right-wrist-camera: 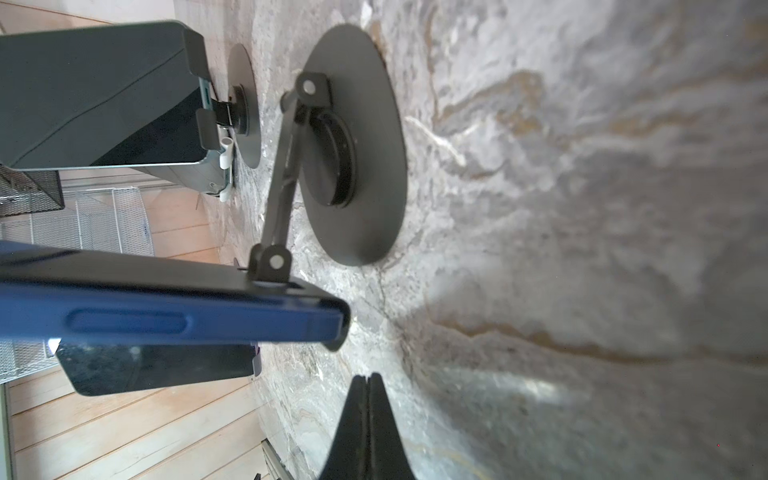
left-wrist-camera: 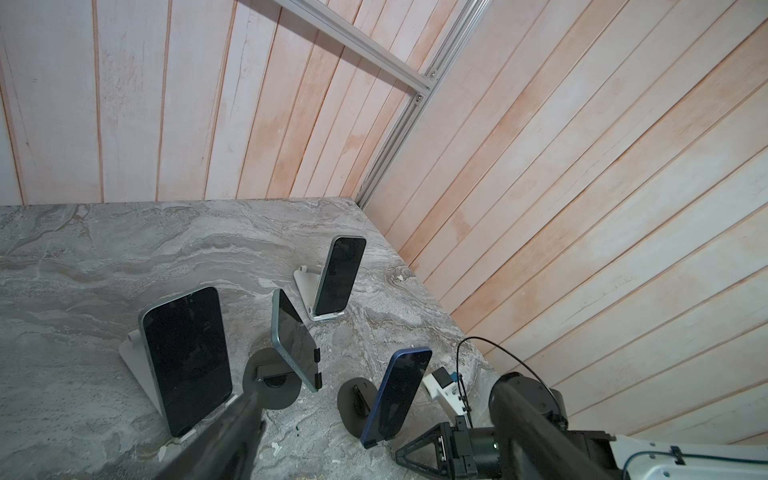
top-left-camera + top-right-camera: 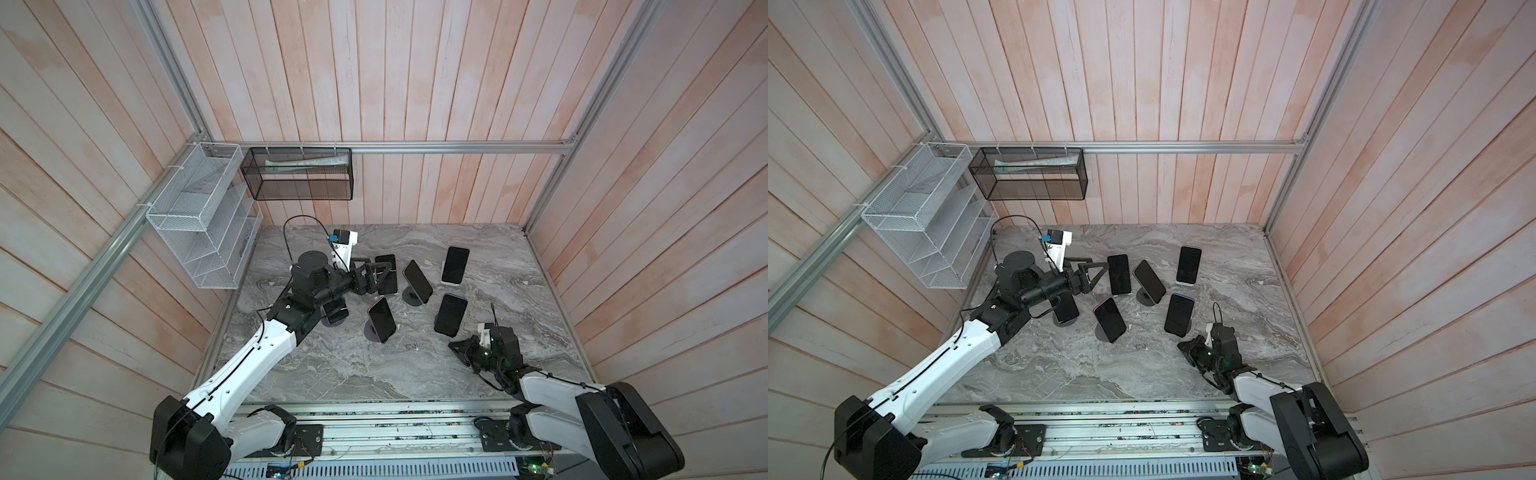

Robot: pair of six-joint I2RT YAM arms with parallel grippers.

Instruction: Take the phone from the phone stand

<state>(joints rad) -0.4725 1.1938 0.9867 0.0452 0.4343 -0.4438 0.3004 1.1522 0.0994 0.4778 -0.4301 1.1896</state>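
We have nothing removed yet — the phone [image 3: 1119, 274] left of centre sits on its phone stand [image 2: 132, 353]. Our left gripper [image 3: 1094, 266] gapes just beside it, empty; right gripper [image 3: 455, 345] clenched, lower right.

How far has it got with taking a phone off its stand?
Done: nothing yet; the back phone sits on its stand, like the rest. In hand: the open left gripper is beside that phone, not gripping it. The right gripper is shut on nothing. Left: grasp and lift it off.
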